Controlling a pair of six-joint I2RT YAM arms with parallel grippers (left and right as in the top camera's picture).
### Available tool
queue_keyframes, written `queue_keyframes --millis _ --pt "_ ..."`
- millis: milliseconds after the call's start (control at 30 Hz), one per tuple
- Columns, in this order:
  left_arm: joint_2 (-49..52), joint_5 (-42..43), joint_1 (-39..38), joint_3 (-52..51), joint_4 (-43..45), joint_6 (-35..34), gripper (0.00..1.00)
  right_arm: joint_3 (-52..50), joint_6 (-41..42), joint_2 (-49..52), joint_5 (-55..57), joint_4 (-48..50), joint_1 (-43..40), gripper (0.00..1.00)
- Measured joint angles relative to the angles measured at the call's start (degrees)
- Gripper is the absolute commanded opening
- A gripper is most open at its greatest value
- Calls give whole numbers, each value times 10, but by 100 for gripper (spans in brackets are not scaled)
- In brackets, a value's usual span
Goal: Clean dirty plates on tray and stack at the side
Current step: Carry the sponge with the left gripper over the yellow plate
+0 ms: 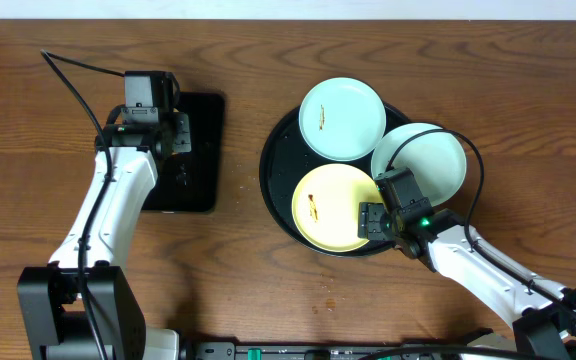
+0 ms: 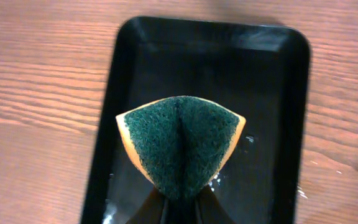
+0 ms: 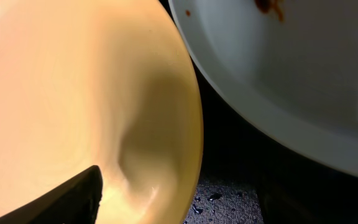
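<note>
The round black tray [image 1: 273,165] holds three plates: a pale blue one [image 1: 341,118] at the back, a blue-white one [image 1: 420,160] at the right and a pale yellow one [image 1: 330,207] in front, each with a brown smear. My right gripper [image 1: 373,218] is open at the yellow plate's right rim. In the right wrist view one finger lies over the yellow plate [image 3: 73,93], with the rim between the jaws [image 3: 179,186] and the blue-white plate [image 3: 291,74] beside it. My left gripper [image 2: 182,202] is shut on a folded green-and-yellow sponge [image 2: 179,143].
The sponge hangs over a small rectangular black tray [image 2: 210,28], wet inside, which lies left of the round tray in the overhead view [image 1: 200,190]. Water drops sit on the round tray's floor [image 3: 229,186]. A few crumbs [image 1: 328,300] lie on the wooden table near the front.
</note>
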Motion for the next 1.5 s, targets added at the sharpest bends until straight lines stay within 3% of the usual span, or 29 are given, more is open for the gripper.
queue_keyframes --millis 100,433,767,1067,1500 --pt "0 35 0 0 7 2 7 0 2 0 1 13 0 43" --pt "0 68 -2 0 -30 -9 7 0 0 0 2 21 0 6" --pt "0 77 -2 1 22 -25 7 0 -4 0 11 23 0 6" --pt "-1 207 -5 1 -15 -94 7 -2 0 2 13 33 0 8" --pt "-1 163 -24 1 -23 -106 7 -3 10 15 14 45 0 1"
